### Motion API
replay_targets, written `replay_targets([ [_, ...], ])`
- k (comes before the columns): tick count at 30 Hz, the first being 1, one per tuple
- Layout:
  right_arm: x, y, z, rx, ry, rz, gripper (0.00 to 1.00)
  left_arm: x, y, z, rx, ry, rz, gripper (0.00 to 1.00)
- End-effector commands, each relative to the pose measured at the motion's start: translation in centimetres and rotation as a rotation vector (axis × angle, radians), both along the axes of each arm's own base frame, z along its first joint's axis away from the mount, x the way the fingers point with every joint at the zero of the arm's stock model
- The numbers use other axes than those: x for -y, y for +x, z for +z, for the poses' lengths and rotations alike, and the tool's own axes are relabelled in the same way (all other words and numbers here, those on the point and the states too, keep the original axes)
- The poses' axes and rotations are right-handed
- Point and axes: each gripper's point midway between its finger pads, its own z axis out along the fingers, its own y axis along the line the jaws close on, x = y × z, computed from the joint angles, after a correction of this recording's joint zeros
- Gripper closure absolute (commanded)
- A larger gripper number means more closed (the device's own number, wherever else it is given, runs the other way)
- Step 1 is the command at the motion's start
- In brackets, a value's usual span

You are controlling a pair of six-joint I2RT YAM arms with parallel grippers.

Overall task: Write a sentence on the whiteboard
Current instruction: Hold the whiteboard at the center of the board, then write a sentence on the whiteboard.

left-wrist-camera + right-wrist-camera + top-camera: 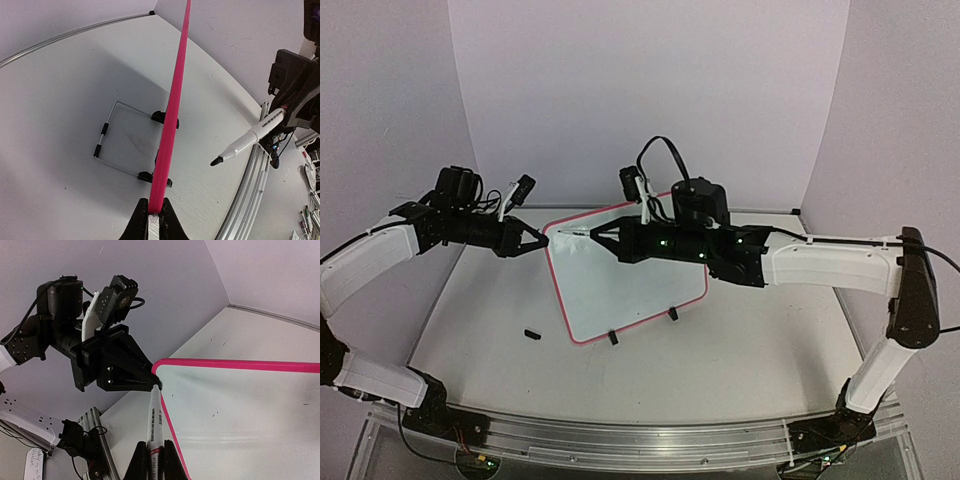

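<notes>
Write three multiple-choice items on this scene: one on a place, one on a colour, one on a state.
1. Where is the marker tip?
A beside the whiteboard top corner
B on the table
C by the board's feet

2. What colour is the frame?
A blue
B pink-red
C green

3. The left gripper is:
A open
B shut on the marker
C shut on the whiteboard's edge

Answers:
1. A, the right wrist view shows the tip at the corner.
2. B, the rim is pink-red in every view.
3. C, its fingers pinch the frame.
</notes>
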Motion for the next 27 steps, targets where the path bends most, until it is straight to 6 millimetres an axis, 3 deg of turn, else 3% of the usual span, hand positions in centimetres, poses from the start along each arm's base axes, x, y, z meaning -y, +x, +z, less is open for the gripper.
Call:
replay_targets([
  [1,-0.9,0.2,1.5,0.039,0.022,-0.001,1.00,-0.2,0.2,0.2,0.028,0.009,0.001,0.96],
  [5,-1.2,0.1,1.4,0.037,0.019,0.007,1.00,-0.3,0.2,-0.1,0.028,0.018,-0.002,1.00],
  [27,-2.3,0.6,0.5,0.023,0.011,0.011,1.00,-0.2,-0.1,-0.4,0.027,0.019,-0.024,1.00],
])
